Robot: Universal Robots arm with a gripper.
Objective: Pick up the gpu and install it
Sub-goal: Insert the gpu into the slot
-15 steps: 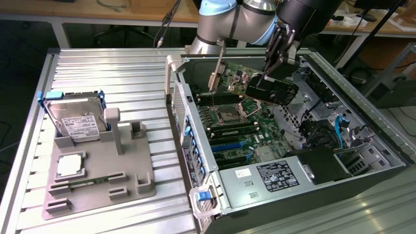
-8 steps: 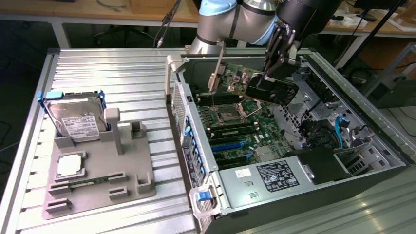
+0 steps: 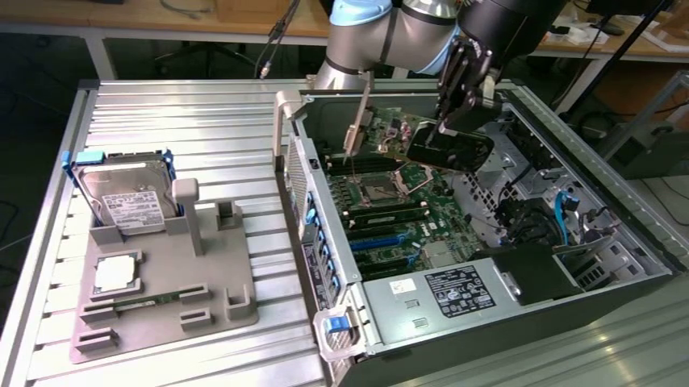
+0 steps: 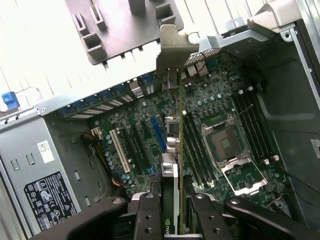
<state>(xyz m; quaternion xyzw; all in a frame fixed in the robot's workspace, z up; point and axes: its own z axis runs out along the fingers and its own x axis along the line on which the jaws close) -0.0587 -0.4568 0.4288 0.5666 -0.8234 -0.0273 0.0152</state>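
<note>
One gpu (image 3: pixel 436 145) was held above one open case (image 3: pixel 517 339).
The gripper (image 4: pixel 174 212) was clamped on it; one hard drive (image 3: pixel 124 197) stood well apart.

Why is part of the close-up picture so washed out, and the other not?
Wrist view: the ribbed table beyond the computer case is blown out white, while the motherboard looks properly lit. Exterior view: the table is evenly lit, the case's deeper interior shadowed.

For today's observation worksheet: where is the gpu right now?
In the exterior view, the gpu is held by the gripper over the open computer case, above the motherboard, right of that view's centre.
</note>
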